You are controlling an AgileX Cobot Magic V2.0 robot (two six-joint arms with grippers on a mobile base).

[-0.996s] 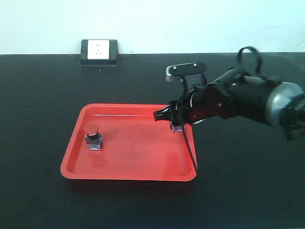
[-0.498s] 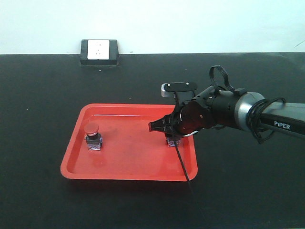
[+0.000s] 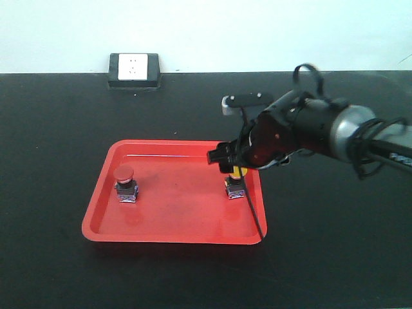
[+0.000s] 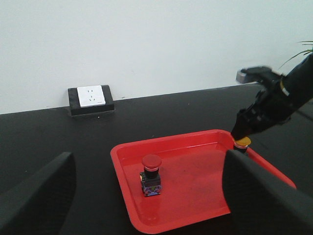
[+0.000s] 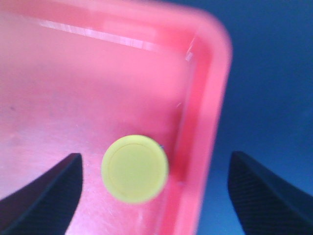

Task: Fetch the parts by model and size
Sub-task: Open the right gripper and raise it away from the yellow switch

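The red-capped switch [image 3: 125,183] stands upright on the left side of the red tray [image 3: 161,233]. The yellow-capped switch [image 3: 236,182] stands upright by the tray's right rim. My right gripper [image 3: 228,164] hovers just above it, open and empty. In the right wrist view the yellow cap [image 5: 135,168] lies between and below the spread fingers of that gripper [image 5: 156,196], beside the tray wall [image 5: 205,122]. My left gripper [image 4: 146,205] is open and empty, back from the tray [image 4: 120,156]. It faces the red-capped switch [image 4: 150,174]; the yellow one [image 4: 241,142] shows under the right arm [image 4: 274,103].
A white wall socket on a black box [image 3: 134,69] sits at the back of the black table; it also shows in the left wrist view [image 4: 90,98]. A thin black cable [image 3: 254,206] hangs from the right arm across the tray's right rim.
My right gripper came down with the yellow-capped switch to the tray's right side, let go and rose a little. The yellow cap now shows below it. The red-capped switch has not moved.
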